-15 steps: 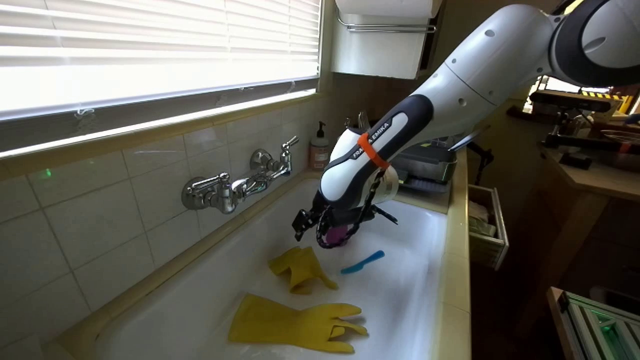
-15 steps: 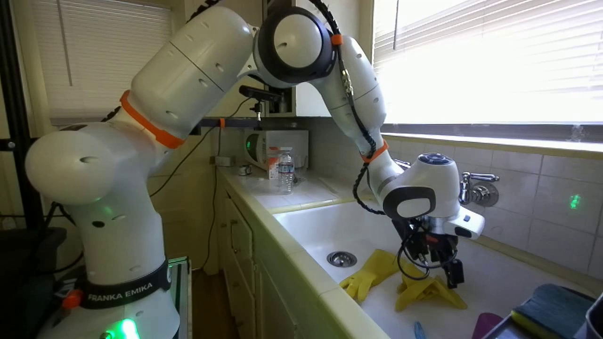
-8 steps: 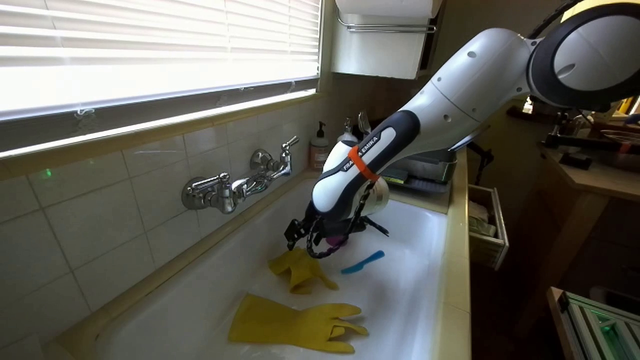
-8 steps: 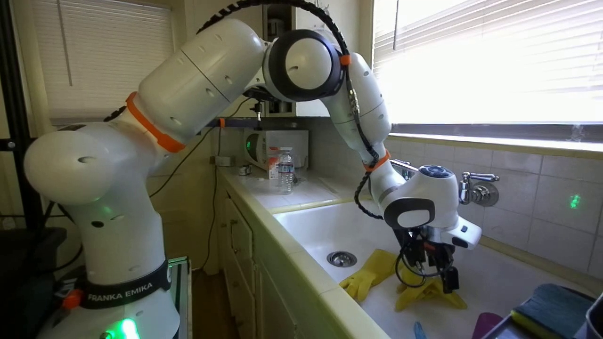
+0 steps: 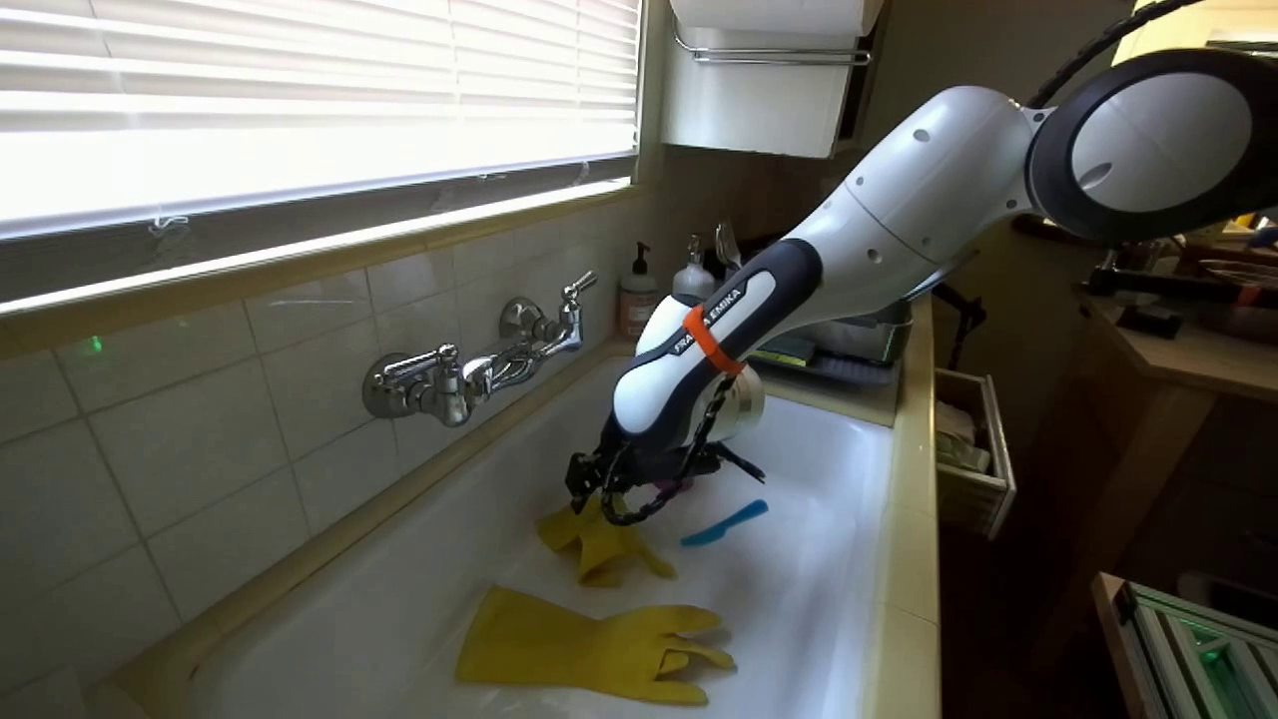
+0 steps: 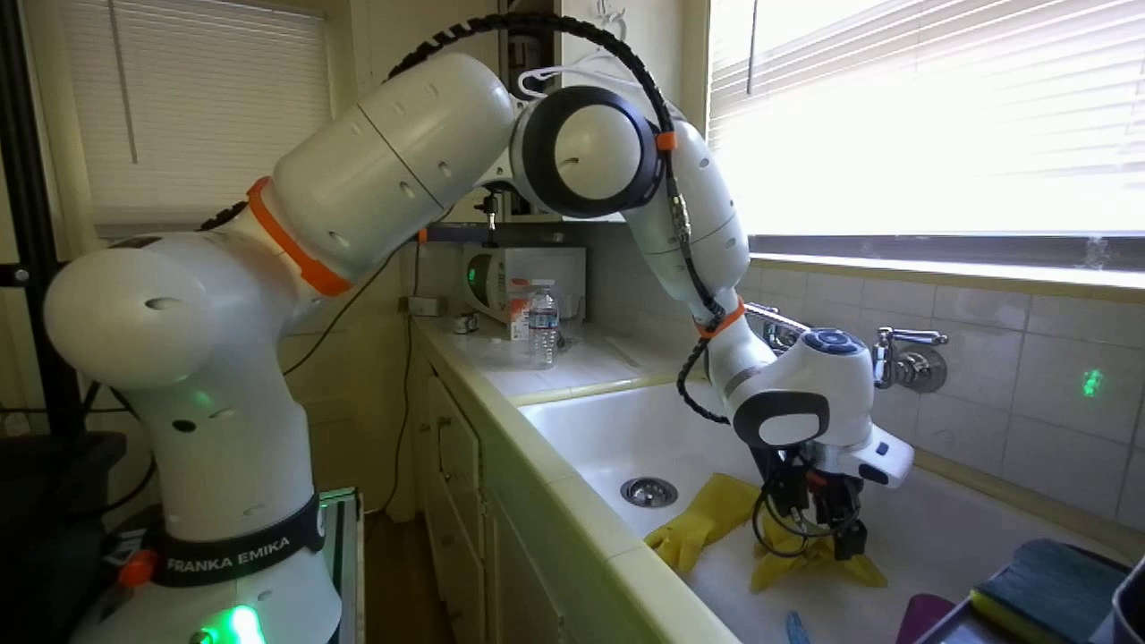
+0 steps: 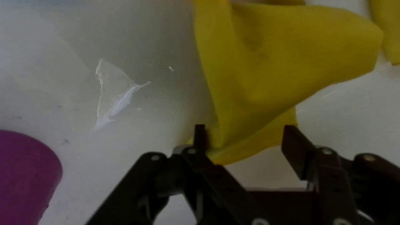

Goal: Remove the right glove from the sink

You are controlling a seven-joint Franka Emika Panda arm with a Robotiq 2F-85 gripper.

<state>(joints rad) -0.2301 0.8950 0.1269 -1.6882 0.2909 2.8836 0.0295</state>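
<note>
Crumpled yellow glove (image 7: pixel 268 59) is lying folded on the floor of the sink (image 5: pixel 819 569), probably the one being sought. Flat yellow glove (image 5: pixel 574 644) is resting near it, apart. Which of the two is counting as "right" I am not settling from here; taking the wrong one is looking like the first risk.

Gripper (image 7: pixel 245 132) is hovering low over the crumpled glove's near end, yellow showing between its fingers, which are standing well apart and holding nothing. Wrist view is running dim and soft: whether either fingertip is touching rubber, I am not able to tell.

Failures I am weighing:

- Too high: fingers would be meeting above the flattened layer, catching air, or one thin lip that would be slipping out on the lift.
- Too low: tips would be pressing the hard floor, stalling.
- Off square: the loose end is spanning nearly the whole gap, so a finger could be riding over rubber rather than gathering it.
- After a sound pinch: folds could be opening, the dangling end brushing the purple cup (image 7: pixel 25 175) or dragging along the rim.
</note>
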